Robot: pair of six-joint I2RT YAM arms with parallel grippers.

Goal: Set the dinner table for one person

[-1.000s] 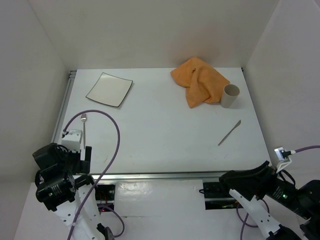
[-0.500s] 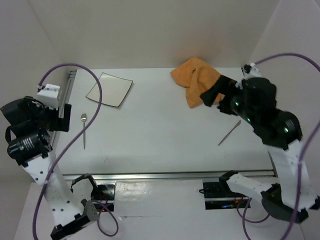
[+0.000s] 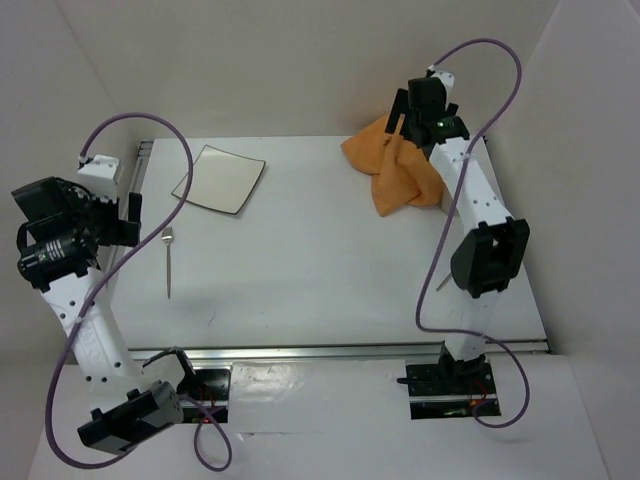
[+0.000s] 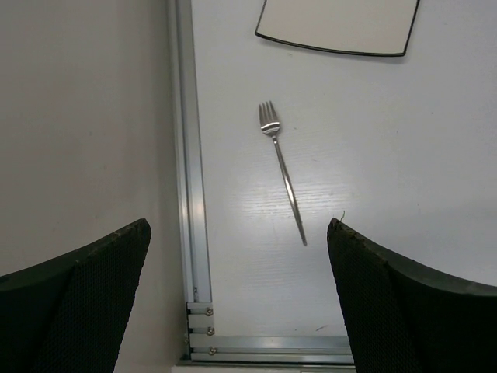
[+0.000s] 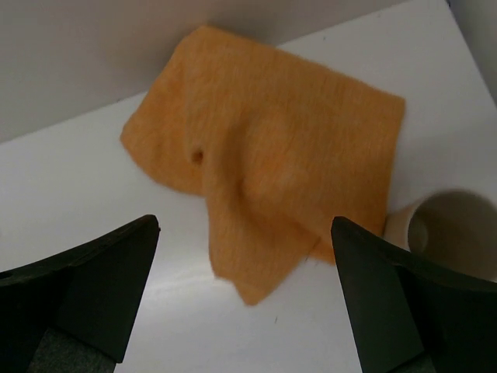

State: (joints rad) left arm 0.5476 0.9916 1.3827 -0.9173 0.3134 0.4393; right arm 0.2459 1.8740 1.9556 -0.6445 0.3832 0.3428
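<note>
The white dinner table (image 3: 320, 270) holds a square white plate (image 3: 218, 178) at the far left and a fork (image 3: 168, 262) near the left rail. A crumpled orange cloth (image 3: 400, 170) lies at the far right. My left gripper (image 3: 122, 215) is open and empty, high above the left rail; its view shows the fork (image 4: 281, 169) and the plate (image 4: 338, 27). My right gripper (image 3: 402, 118) is open and empty, high above the cloth (image 5: 272, 155). A beige cup (image 5: 444, 225) stands beside the cloth. In the top view my right arm hides the cup.
Aluminium rails (image 4: 186, 155) run along the table's left and near edges. White walls enclose the far, left and right sides. Purple cables loop from both arms over the table. My right arm's links stand over the right part of the table.
Both arms have moved from their folded pose at the near edge. The left has swung up over the left rail. The right has reached out above the orange cloth.
</note>
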